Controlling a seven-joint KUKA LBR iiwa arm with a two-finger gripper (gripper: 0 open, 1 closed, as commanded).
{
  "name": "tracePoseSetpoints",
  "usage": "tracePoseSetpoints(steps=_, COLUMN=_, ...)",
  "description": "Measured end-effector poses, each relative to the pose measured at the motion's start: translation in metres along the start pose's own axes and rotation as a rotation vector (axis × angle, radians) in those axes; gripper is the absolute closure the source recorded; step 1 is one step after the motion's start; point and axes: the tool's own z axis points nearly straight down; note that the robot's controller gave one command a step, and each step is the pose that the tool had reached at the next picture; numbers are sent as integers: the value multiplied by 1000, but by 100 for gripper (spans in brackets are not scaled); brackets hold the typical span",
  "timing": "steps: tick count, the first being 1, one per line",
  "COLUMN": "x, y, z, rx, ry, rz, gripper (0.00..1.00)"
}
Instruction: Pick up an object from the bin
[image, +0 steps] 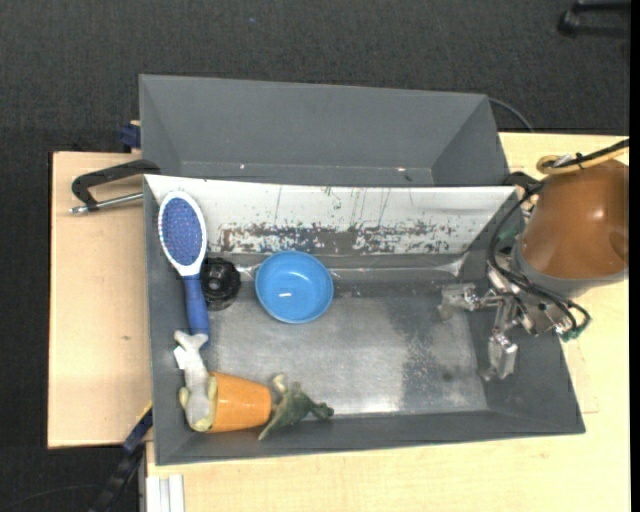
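The end effector (477, 328) hangs low at the right side of the grey bin (380, 352), well to the right of the blue bowl (294, 287). Its two fingers stand spread apart with nothing between them, and only bare metal floor lies under them. Behind it sits the robot's orange wrist cover (575, 225) with its cables.

Nothing has been picked yet. Every loose thing lies on the bowl's side of the bin, well apart from the fingers.

Nearest the camera, in front of the bowl and somewhat to its left, an orange cup (238, 401) lies on its side against the front wall. A small green toy animal (297, 408) touches the cup's open end, almost straight in front of the bowl. A pale toy figure (195, 375) rests against the cup's other end.

Farther back comes the bowl itself, upright on the floor close to the rear wall. A black round thing (220, 282) sits just to its left. A blue brush (184, 243) lies left of that, its handle running toward the front and its head the farthest thing back.

As a judgement, the whole pick is left to do: choosing a thing, crossing the bin toward the bowl's side, closing on it and lifting. The bowl looks to be the closest candidate, though which thing is meant cannot be told.
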Motion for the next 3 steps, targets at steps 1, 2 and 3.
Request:
tracePoseSetpoints(steps=1, x=-70, y=-12, z=-6, rx=5, ry=-15, rz=72, gripper=0)
tracePoseSetpoints(steps=2, x=-73, y=-16, z=-2, rx=5, ry=-10, rz=-37, gripper=0)
tracePoseSetpoints(steps=3, x=-107, y=108, z=5, rx=-1, ry=-5, rz=-296, gripper=0)
